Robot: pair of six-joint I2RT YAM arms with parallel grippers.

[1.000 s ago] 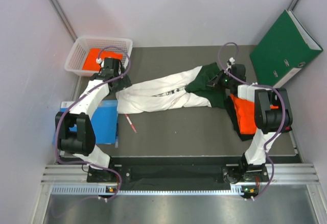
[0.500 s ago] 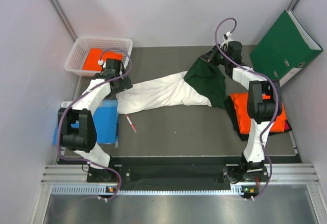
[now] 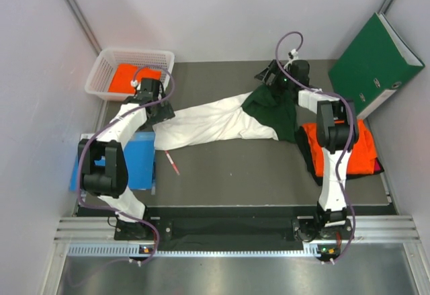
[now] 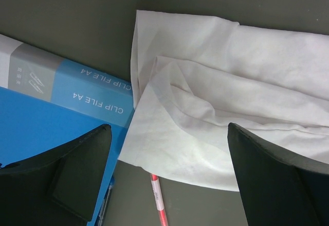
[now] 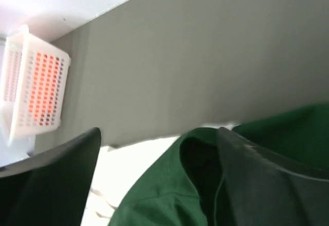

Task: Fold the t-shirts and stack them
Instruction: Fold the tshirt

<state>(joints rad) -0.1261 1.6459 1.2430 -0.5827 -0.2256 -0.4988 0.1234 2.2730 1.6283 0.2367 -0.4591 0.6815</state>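
Stretching across the middle of the dark surface (image 3: 228, 174), the white t-shirt (image 3: 208, 121) lies drawn out long from its hem at the left to its dark green sleeve (image 3: 272, 105) at the right, probably so that it can be smoothed flat for a fold. Right of it the orange t-shirts (image 3: 346, 148) sit piled on a black t-shirt (image 3: 310, 159), which looks like the stack it is meant to join. A further orange t-shirt (image 3: 126, 77) lies in the white basket (image 3: 101, 74). The right arm reaches far out, nearly straight, toward the back wall, its end effector (image 3: 278, 77) spread above the sleeve's far edge and, as far as the blurred wrist view shows, pinching nothing. The left arm bends out to the hem, its end effector (image 3: 153, 107) spread wide over the cloth's corner beside the blue book (image 3: 134, 164).
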